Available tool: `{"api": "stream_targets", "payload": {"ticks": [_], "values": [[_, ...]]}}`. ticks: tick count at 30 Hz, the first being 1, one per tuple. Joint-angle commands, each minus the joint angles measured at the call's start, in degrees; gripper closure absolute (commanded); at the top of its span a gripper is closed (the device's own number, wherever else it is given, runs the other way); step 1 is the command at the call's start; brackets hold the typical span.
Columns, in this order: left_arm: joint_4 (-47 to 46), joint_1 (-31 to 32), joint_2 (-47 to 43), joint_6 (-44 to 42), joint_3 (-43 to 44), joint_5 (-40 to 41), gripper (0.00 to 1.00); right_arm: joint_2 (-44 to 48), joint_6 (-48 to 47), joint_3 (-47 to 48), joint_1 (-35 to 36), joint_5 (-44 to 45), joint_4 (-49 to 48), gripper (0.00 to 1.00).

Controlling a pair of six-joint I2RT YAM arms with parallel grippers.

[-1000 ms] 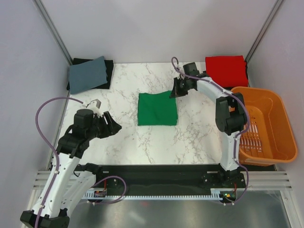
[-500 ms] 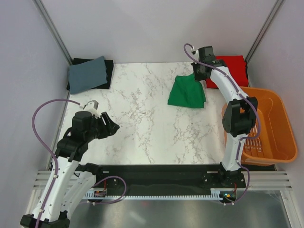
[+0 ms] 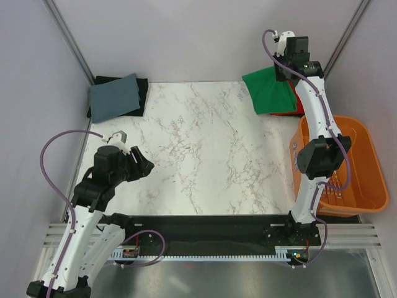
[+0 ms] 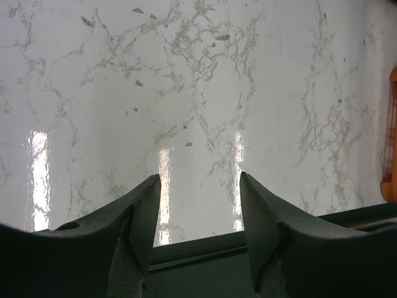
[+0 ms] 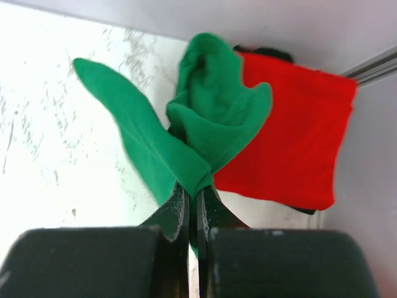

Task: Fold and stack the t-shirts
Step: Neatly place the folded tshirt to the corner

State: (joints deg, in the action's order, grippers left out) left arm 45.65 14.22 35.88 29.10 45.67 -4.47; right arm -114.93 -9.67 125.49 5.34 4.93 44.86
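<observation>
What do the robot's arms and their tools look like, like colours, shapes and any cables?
The left arm and right arm are built of white links with black joints. A purple cable loops off the left one, and another off the right one. The left tool has two dark grey, tapering fingers; the right tool is likewise dark.
</observation>
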Motion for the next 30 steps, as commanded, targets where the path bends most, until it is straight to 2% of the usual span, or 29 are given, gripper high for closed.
{"api": "stream_targets", "payload": {"ticks": [1,8,18,30], "values": [[-0.82,-0.24,0.33,1.31,-0.05,1.83,0.39,2.79,-1.75,4.58,-0.77,-0.80,-0.74,1.00],[-0.30,-0.24,0.77,1.75,0.03,2.89,0.40,2.96,-1.67,7.13,-2.70,-1.76,-0.74,1.00],[0.14,-0.24,2.18,2.01,0.30,3.33,0.41,5.07,-1.05,7.31,-7.54,-9.32,-1.53,1.00],[0.58,0.11,4.11,2.36,0.21,3.77,0.42,-5.91,-1.40,14.52,-14.13,-15.30,-3.11,1.00]]}}
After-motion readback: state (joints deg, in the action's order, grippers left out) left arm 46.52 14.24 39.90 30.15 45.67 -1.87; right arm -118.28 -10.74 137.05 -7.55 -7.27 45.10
